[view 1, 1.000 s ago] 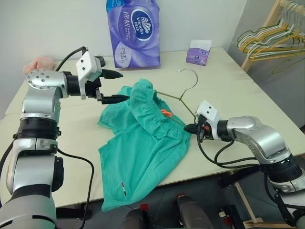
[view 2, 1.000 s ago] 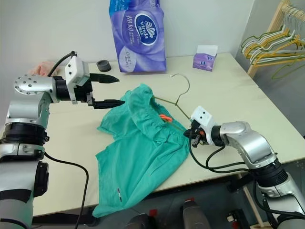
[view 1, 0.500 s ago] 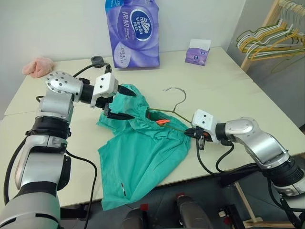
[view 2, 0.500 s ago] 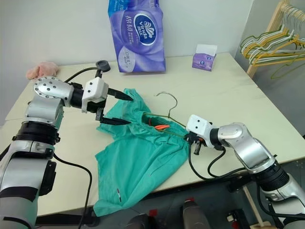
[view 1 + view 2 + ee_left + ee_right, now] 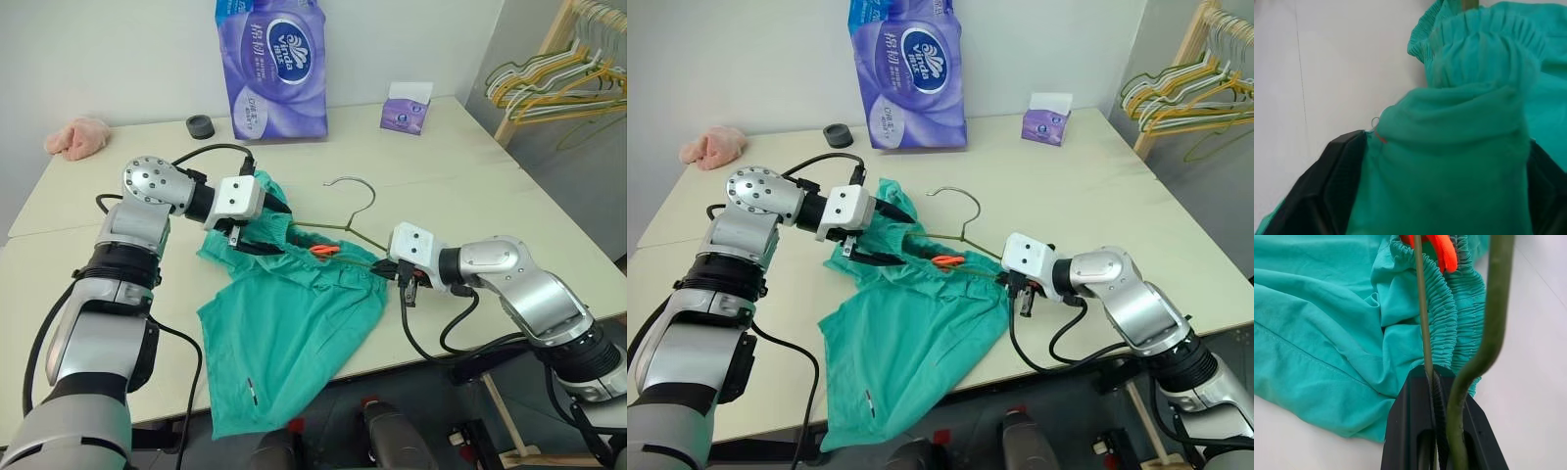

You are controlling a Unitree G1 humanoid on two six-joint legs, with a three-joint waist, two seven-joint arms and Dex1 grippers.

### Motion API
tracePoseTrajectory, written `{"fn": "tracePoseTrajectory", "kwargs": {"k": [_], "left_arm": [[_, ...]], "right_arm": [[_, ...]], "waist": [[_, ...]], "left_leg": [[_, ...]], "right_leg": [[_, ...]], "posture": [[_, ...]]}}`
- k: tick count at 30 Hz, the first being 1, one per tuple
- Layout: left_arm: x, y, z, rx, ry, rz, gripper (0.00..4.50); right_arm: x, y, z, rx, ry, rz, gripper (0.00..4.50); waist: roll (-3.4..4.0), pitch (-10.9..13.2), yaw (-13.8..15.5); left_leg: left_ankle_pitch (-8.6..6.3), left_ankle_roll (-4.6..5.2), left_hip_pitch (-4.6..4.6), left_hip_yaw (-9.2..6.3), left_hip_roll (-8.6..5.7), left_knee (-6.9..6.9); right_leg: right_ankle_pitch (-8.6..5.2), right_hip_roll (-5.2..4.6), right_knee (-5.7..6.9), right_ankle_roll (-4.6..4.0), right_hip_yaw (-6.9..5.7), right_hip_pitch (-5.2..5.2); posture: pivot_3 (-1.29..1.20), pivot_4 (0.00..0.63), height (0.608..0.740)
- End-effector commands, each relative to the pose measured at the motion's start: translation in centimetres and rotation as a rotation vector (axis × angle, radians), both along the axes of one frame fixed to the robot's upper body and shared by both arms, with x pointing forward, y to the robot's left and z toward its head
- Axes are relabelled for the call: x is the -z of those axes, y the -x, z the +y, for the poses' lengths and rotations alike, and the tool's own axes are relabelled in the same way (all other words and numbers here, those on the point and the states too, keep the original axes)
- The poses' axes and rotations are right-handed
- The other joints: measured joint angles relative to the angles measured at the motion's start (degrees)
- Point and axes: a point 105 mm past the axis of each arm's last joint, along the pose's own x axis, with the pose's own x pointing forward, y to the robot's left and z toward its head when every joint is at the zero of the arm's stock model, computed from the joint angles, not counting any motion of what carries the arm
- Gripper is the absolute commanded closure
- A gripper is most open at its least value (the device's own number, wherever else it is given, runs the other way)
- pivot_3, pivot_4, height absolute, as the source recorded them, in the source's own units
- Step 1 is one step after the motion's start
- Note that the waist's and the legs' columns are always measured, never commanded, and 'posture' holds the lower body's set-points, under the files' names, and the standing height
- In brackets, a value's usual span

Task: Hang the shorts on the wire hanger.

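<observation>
The teal shorts (image 5: 294,313) lie crumpled on the table, one leg hanging over the front edge. The wire hanger (image 5: 351,178) lies across the waistband with its hook pointing to the far side, and an orange tag (image 5: 320,251) sits beside the wire. My right gripper (image 5: 385,265) is shut on the hanger's corner at the shorts' right edge; the right wrist view shows the wire (image 5: 1493,308) running into the closed jaws. My left gripper (image 5: 263,227) is open at the shorts' upper left, its fingers (image 5: 1337,176) on either side of a raised bunch of fabric (image 5: 1449,161).
A tall purple tissue pack (image 5: 272,64) and a small purple tissue box (image 5: 406,106) stand at the table's far side. A black round object (image 5: 200,126) and a pink cloth (image 5: 76,135) lie far left. A rack of hangers (image 5: 558,78) stands at right.
My left gripper has come down and rightward onto the shorts' raised fold, and its fingers have narrowed around it. The hanger's hook has swung left. The right gripper keeps its hold.
</observation>
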Motion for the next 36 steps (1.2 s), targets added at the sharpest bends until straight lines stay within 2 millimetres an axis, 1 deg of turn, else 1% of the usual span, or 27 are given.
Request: {"fn": "tracePoseTrajectory", "kwargs": {"k": [1, 8, 10, 14, 16, 17, 18, 19, 22, 23, 24, 27, 28, 30, 32, 33, 34, 36], "left_arm": [[-0.1, 0.3, -0.3, 0.024, -0.01, -0.016, 1.84], [-0.3, 0.5, -0.6, 0.032, 0.01, 0.003, 4.01], [-0.1, 0.7, -0.6, 0.042, -0.004, 0.001, 4.48], [0.6, 1.0, -0.2, 0.056, -0.045, 0.003, 4.48], [0.8, 1.1, -0.2, 0.058, -0.05, 0.014, 4.48], [0.9, 1.2, -0.1, 0.058, -0.055, 0.022, 4.5], [1.0, 1.2, -0.1, 0.058, -0.058, 0.027, 4.5], [1.0, 1.3, -0.1, 0.057, -0.061, 0.03, 4.5], [1.2, 1.3, 0.1, 0.053, -0.069, 0.038, 4.5], [1.2, 1.3, 0.1, 0.05, -0.069, 0.041, 4.5], [1.3, 1.4, 0.1, 0.045, -0.069, 0.046, 4.5], [1.5, 1.3, 0.3, 0.03, -0.066, 0.055, 4.5], [1.4, 1.3, 0.3, 0.02, -0.057, 0.059, 4.5], [1.4, 1.1, 0.5, -0.006, -0.035, 0.065, 4.5], [1.1, 0.7, 0.8, -0.057, 0.004, 0.065, 4.5], [0.9, 0.4, 1.0, -0.09, 0.037, 0.063, 4.5], [0.6, 0.2, 1.1, -0.12, 0.069, 0.062, 4.5], [0.1, -0.2, 1.4, -0.172, 0.137, 0.071, 4.5]], "right_arm": [[-2.7, 0.3, 0.9, -0.06, -0.04, -0.093, 4.5], [-2.7, 0.5, 0.9, -0.088, -0.015, -0.111, 4.5], [-2.6, 0.5, 0.9, -0.101, -0.005, -0.125, 4.5], [-2.2, 0.6, 0.7, -0.166, 0.037, -0.146, 4.5], [-2.0, 0.4, 0.2, -0.186, 0.066, -0.164, 4.5], [-1.9, 0.3, -0.2, -0.196, 0.091, -0.178, 4.11], [-1.8, 0.2, -0.5, -0.203, 0.108, -0.186, 3.99], [-1.6, 0.1, -1.1, -0.213, 0.139, -0.19, 3.76], [-1.7, -0.4, -2.5, -0.213, 0.19, -0.199, 2.75], [-1.7, -0.6, -3.3, -0.204, 0.211, -0.202, 2.39], [-1.7, -0.8, -4.3, -0.189, 0.237, -0.197, 2.03], [-1.2, -1.4, -8.2, -0.117, 0.338, -0.168, 0.98], [-1.2, -1.5, -9.4, -0.075, 0.345, -0.164, 0.6], [-1.5, -1.8, -11.2, 0.008, 0.306, -0.172, 0.02], [-1.6, -1.5, -12.6, 0.112, 0.195, -0.16, 0.02], [-1.5, -1.2, -12.9, 0.143, 0.134, -0.154, 0.02], [-1.2, -0.7, -12.8, 0.167, 0.074, -0.137, 0.02], [-0.8, 0.1, -12.0, 0.202, -0.046, -0.128, 0.02]], "waist": [[0.01, -0.01, -0.02], [0.01, -0.02, -0.07], [0.0, -0.04, -0.11], [0.01, -0.06, -0.35], [0.0, -0.06, -0.42], [0.0, -0.06, -0.43], [0.0, -0.06, -0.47], [0.0, -0.06, -0.5], [0.01, -0.09, -0.93], [0.0, -0.09, -1.05], [0.0, -0.09, -1.13], [0.01, -0.09, -1.16], [0.01, -0.1, -1.18], [0.0, -0.11, -1.2], [-0.01, -0.12, -1.27], [-0.02, -0.12, -1.31], [-0.03, -0.13, -1.31], [-0.04, -0.14, -1.31]], "left_leg": [[0.0, 0.0, 0.0, 0.0, 0.0, 0.0], [0.0, 0.0, 0.0, 0.0, 0.0, 0.0], [0.0, 0.0, 0.0, 0.0, -0.01, 0.0], [0.0, 0.0, 0.01, 0.0, 0.0, 0.0], [0.0, 0.0, 0.0, 0.0, 0.0, 0.01], [0.0, 0.0, 0.01, 0.0, 0.0, 0.01], [0.0, 0.0, 0.0, 0.0, -0.01, 0.01], [0.0, 0.0, 0.01, 0.0, -0.01, 0.01], [0.0, 0.0, 0.01, 0.0, -0.01, 0.01], [0.0, 0.0, 0.01, 0.0, -0.01, 0.01], [0.0, 0.0, 0.01, -0.01, -0.01, 0.01], [0.0, 0.0, 0.01, 0.0, -0.02, 0.01], [0.0, 0.0, 0.01, 0.0, -0.02, 0.01], [0.0, 0.0, 0.01, 0.01, -0.02, 0.01], [0.0, 0.01, 0.02, 0.0, -0.01, 0.0], [0.0, 0.01, 0.02, -0.01, 0.0, 0.0], [0.0, 0.01, 0.03, 0.0, 0.0, 0.0], [-0.01, 0.01, 0.02, -0.02, 0.0, -0.01]], "right_leg": [[0.0, 0.0, 0.0, 0.0, 0.0, 0.0], [0.0, 0.0, 0.01, 0.0, -0.01, 0.0], [0.0, 0.0, 0.01, 0.0, 0.0, 0.0], [0.0, 0.0, 0.02, 0.0, -0.01, 0.0], [0.0, 0.0, 0.02, 0.0, -0.01, 0.0], [0.0, 0.0, 0.02, 0.0, -0.01, 0.01], [0.0, 0.0, 0.02, 0.0, -0.01, 0.01], [-0.01, 0.0, 0.02, 0.01, -0.02, 0.01], [-0.02, 0.0, 0.03, 0.03, -0.02, 0.01], [-0.02, 0.0, 0.02, 0.03, -0.02, 0.01], [-0.02, 0.0, 0.03, 0.03, -0.02, 0.01], [-0.03, 0.0, 0.02, 0.04, -0.02, 0.01], [-0.04, -0.01, 0.02, 0.04, -0.02, 0.02], [-0.04, -0.01, 0.03, 0.05, -0.01, 0.03], [-0.04, 0.0, 0.04, 0.04, 0.0, 0.03], [-0.04, 0.0, 0.06, 0.04, 0.0, 0.04], [-0.05, 0.0, 0.07, 0.04, 0.01, 0.04], [-0.05, 0.0, 0.07, 0.05, 0.01, 0.06]], "posture": [[-0.25, 0.073, 0.74], [-0.25, 0.072, 0.74], [-0.25, 0.072, 0.74], [-0.25, 0.073, 0.74], [-0.26, 0.075, 0.74], [-0.26, 0.075, 0.74], [-0.26, 0.077, 0.74], [-0.26, 0.077, 0.74], [-0.26, 0.077, 0.74], [-0.26, 0.078, 0.74], [-0.26, 0.078, 0.74], [-0.25, 0.076, 0.74], [-0.25, 0.077, 0.74], [-0.25, 0.078, 0.74], [-0.26, 0.081, 0.74], [-0.26, 0.082, 0.74], [-0.26, 0.084, 0.74], [-0.26, 0.088, 0.74]]}}
